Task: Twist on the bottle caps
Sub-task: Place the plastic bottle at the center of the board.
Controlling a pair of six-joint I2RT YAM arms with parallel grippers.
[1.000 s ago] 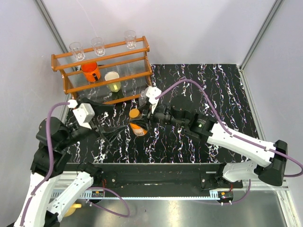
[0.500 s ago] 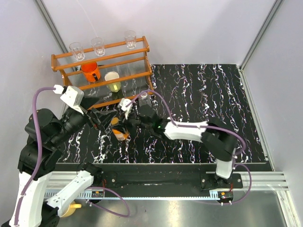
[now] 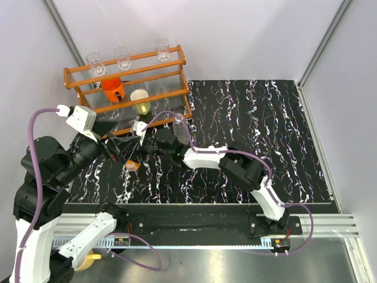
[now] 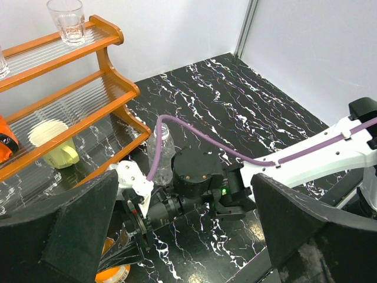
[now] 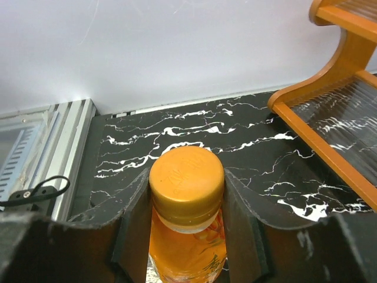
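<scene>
At the near edge, the two white-and-black arms rise from a black mounting bar. The right arm reaches far across the black, white-veined marble-pattern tabletop toward the left side.

There the right gripper has its two dark fingers pressed against opposite sides of the short squat orange bottle, just under its top. A round orange screw cap sits on the neck. How tightly it is threaded cannot be told. In the overhead view only a small patch of orange shows below this gripper, on the left part of the table. Whether the bottle's base rests on the surface cannot be told.

The left gripper points at the same spot from the left. Its broad black fingers are spread as wide as they go and hold nothing. In its wrist view the right arm's wrist and the orange bottle lie between them.

Just behind the right wrist, a taller clear plastic water bottle stands upright on the table. It is beside the purple cable and near the right end of the rack.

Farthest back, against the white wall, is an orange-brown wooden three-tier rack. It carries three clear drinking glasses on top. An orange mug sits on the tier below, and a pale yellow-green cup on the lowest tier.
</scene>
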